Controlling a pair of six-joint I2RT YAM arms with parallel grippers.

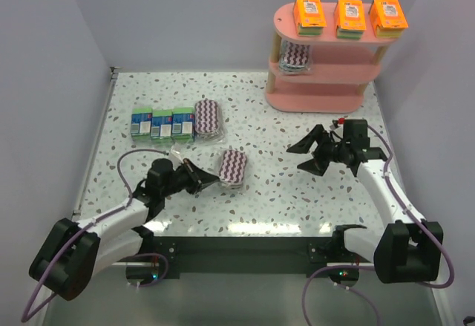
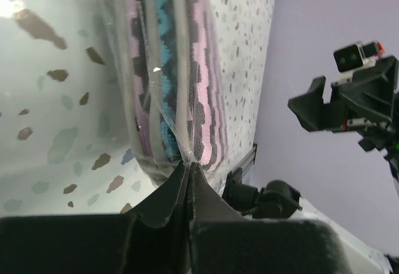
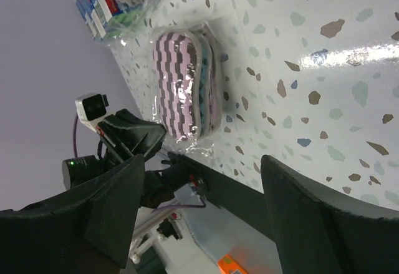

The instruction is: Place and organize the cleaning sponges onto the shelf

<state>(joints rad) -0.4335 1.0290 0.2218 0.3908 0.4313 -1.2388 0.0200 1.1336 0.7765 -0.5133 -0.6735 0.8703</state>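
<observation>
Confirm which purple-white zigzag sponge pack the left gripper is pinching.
The oval purple-white zigzag pack alone mid-table: the shut left gripper pinches its clear wrap. Second pack lies beside the blue-green boxes; third pack sits on the pink shelf's middle tier.

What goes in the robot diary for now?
left gripper: shut on zigzag pack | right gripper: open, empty | shelf: partly filled

White links (image 1: pixel 122 218), blk joints (image 1: pixel 63 255), blk L hand (image 1: pixel 215 180) + R hand (image 1: pixel 300 157), purple cables (image 1: pixel 141 151)
</observation>
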